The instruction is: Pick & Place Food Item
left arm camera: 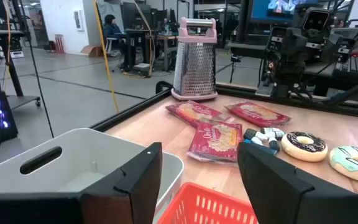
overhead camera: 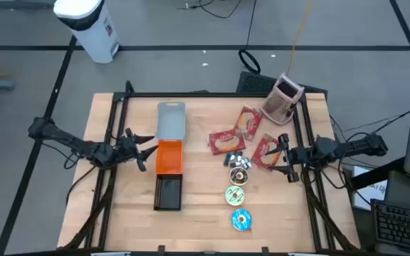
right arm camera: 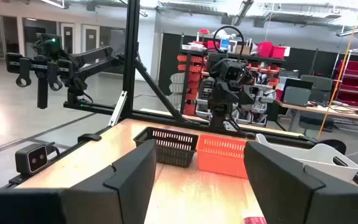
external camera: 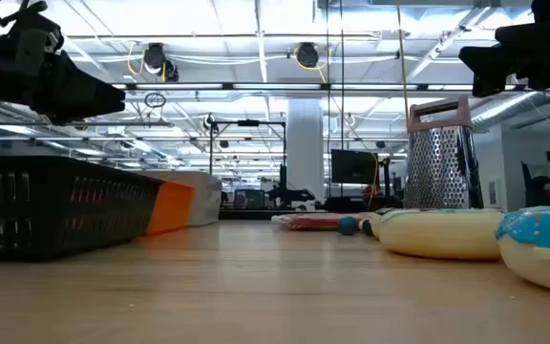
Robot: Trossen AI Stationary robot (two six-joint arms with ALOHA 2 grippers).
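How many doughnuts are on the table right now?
3, in a line right of the bins: chocolate doughnut, green-iced doughnut, blue-iced doughnut nearest the front edge. None looks hidden.

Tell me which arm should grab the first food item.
Right, probably. The right gripper hovers open beside the red snack packets and near the donuts. The left gripper, also open, hangs by the orange basket, with the baskets between it and the food.

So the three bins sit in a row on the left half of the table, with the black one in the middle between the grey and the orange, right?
Not quite. The high view shows the orange bin in the middle, between the grey bin and the black bin. They do sit in a row on the left half of the table.
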